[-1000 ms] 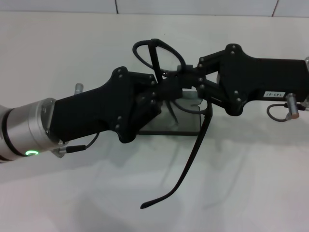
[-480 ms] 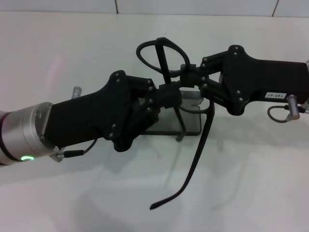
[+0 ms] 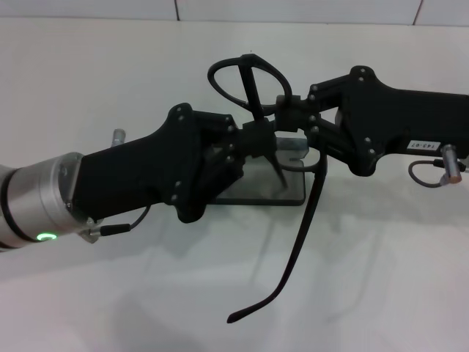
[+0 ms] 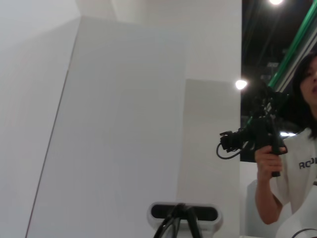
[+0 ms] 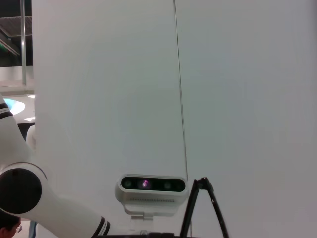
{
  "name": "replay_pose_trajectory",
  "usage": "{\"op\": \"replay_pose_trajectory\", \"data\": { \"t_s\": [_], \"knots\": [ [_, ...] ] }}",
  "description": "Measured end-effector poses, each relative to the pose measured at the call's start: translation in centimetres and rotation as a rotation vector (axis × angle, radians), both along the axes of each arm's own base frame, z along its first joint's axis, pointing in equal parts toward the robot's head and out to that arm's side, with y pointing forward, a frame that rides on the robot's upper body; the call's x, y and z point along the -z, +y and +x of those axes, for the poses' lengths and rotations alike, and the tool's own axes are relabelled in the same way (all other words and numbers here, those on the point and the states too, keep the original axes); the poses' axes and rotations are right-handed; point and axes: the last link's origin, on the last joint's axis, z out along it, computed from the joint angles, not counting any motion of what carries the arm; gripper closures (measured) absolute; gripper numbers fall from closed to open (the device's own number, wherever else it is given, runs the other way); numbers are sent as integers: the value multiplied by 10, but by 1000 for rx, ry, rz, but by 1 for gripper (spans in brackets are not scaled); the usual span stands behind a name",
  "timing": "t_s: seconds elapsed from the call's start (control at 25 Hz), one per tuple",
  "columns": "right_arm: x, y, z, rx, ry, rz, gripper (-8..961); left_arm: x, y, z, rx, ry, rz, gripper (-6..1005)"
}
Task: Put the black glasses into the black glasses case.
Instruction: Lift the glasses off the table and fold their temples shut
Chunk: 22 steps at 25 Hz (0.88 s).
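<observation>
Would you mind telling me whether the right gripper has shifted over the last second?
Yes. The right gripper, holding the black glasses together with the left gripper, has risen slightly.

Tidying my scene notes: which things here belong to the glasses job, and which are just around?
Job:
black glasses, held up between both end effectors
black glasses case, open beneath them
left end effector
right end effector

Just around:
white table
person with camera

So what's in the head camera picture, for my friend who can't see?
Two black robot grippers, left gripper and right gripper, meet in the middle, holding the black glasses above the open black glasses case. One long temple arm hangs down over the white table.
</observation>
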Motion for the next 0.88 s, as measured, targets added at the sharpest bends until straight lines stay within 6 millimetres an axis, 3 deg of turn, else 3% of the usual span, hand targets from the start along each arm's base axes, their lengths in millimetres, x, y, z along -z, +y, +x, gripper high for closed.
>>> {"op": "replay_pose_trajectory", "data": {
  "t_s": [0.88],
  "knots": [
    [0,0,-4,-31,-1,-5,889,4,6,1,-37,-16,25,967]
  ]
}}
